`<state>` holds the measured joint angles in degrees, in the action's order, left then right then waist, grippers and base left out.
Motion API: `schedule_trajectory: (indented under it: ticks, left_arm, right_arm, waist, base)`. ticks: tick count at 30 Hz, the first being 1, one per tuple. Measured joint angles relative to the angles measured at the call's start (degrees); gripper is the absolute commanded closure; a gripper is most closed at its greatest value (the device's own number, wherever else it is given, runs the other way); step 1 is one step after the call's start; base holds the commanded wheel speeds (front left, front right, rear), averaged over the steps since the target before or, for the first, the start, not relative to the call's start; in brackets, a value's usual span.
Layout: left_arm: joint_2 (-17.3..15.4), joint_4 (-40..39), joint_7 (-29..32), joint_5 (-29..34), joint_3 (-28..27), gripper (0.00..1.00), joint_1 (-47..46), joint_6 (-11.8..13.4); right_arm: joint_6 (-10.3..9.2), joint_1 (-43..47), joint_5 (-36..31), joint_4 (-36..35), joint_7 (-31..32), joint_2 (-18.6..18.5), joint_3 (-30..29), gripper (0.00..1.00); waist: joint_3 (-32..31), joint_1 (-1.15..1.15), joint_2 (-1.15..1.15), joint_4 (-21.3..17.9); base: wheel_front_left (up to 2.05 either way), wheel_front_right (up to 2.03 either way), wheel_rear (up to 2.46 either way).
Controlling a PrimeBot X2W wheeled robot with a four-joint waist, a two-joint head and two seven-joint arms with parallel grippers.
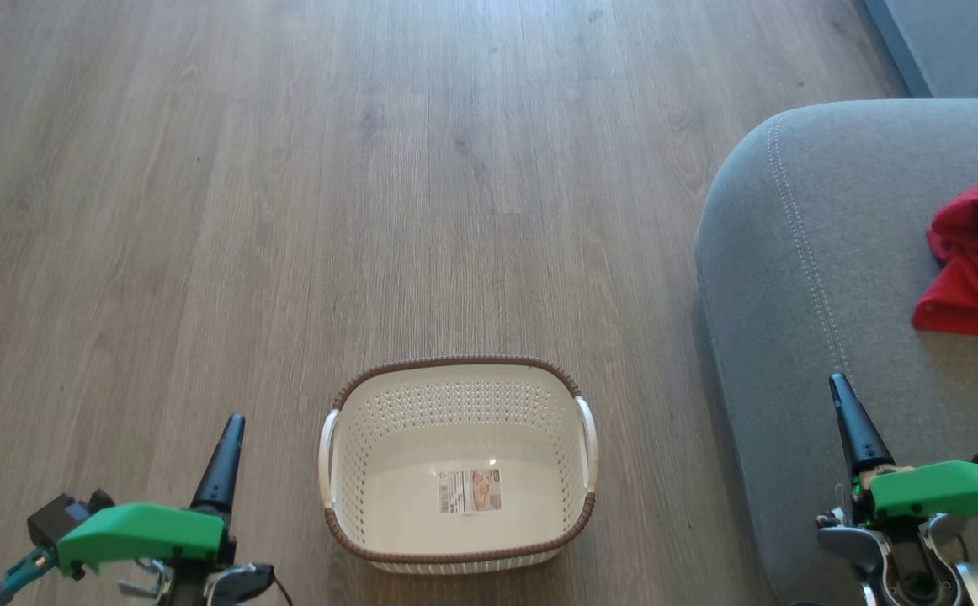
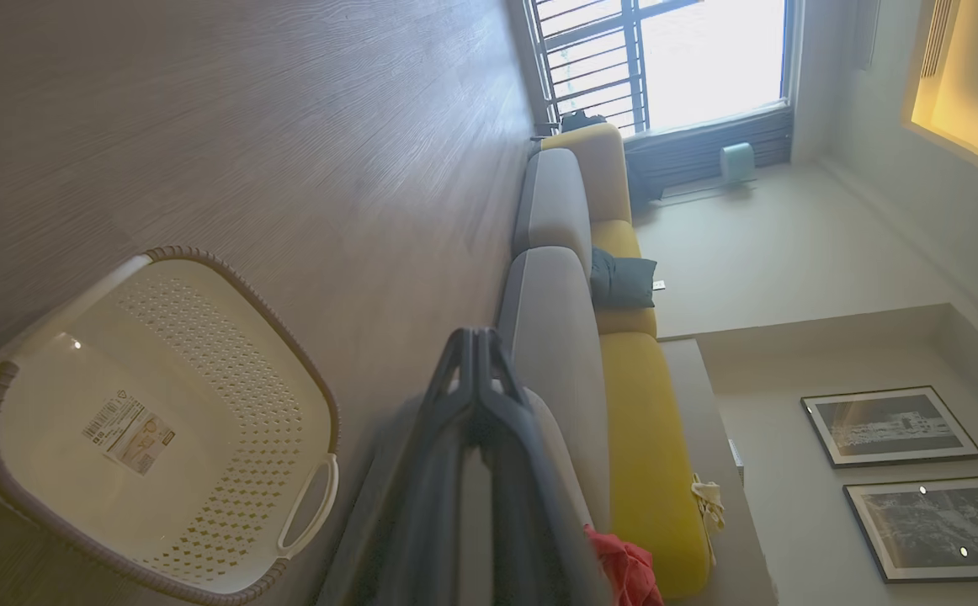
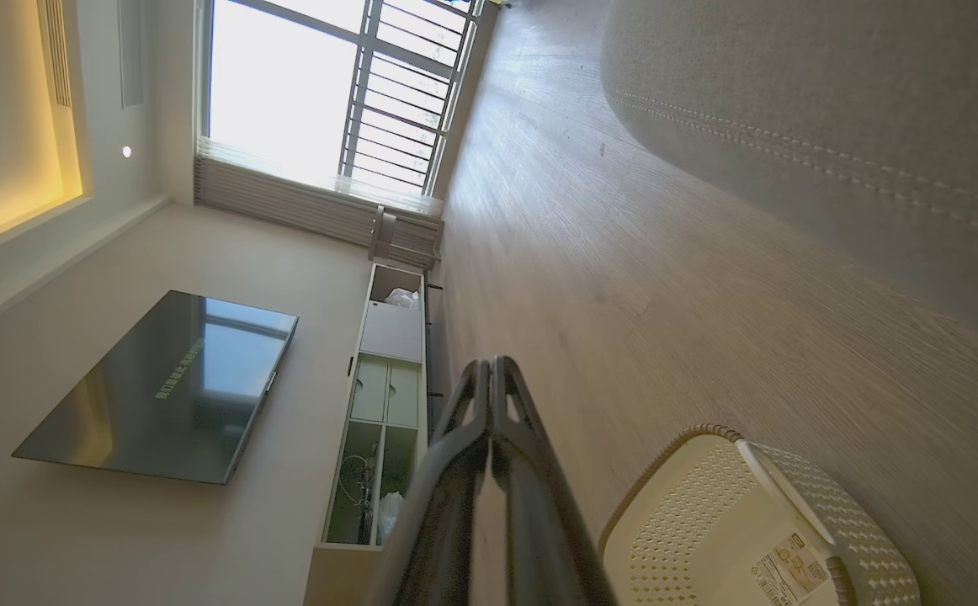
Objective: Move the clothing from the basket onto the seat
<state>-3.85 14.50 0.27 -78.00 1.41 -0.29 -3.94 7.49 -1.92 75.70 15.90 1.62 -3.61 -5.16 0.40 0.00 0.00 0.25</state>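
Head view: we see basket (image 1: pixel 455 364) holding nothing but label (image 1: pixel 470 491). Clothing (image 1: pixel 973 261) heaped on seat (image 1: pixel 834 252). We judge transfer done; next move calls for confirming both garments, heap cut off at edge. Left gripper (image 1: pixel 224 459), right gripper (image 1: pixel 851 421): clenched, empty.

Left wrist view: left gripper (image 2: pixel 476 370) tips pressed together, grasping nothing; clothing (image 2: pixel 624 568) on seat (image 2: pixel 548 337).

Right wrist view: right gripper (image 3: pixel 489 396) likewise, touching nothing; basket (image 3: pixel 691 522) beside.

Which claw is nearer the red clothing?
Right. The right claw is over the grey fabric seat, close to the crumpled red clothing; the left claw lies left of the cream plastic basket.
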Motion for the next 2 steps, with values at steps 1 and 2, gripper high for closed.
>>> schedule_trajectory:
  ticks: [1, 2]
  left_arm:
    - [0.0, 0.1, 0.3, -0.6, -0.1, 1.0, -0.1, -0.1]
    - [0.0, 0.2, 0.4, -1.3, -0.3, 1.0, -0.2, -0.5]
  right_arm:
    - [0.0, -0.1, 0.6, 0.0, 0.1, 0.0, 0.0, 1.0]
    - [0.0, -0.1, 1.2, 0.0, 0.5, 0.0, -0.1, 1.0]
  waist:
    - [0.0, 0.0, 0.0, 0.0]
    - [0.0, 0.0, 0.0, 0.0]
  base:
    - [0.0, 0.0, 0.0]
    - [0.0, 0.0, 0.0]
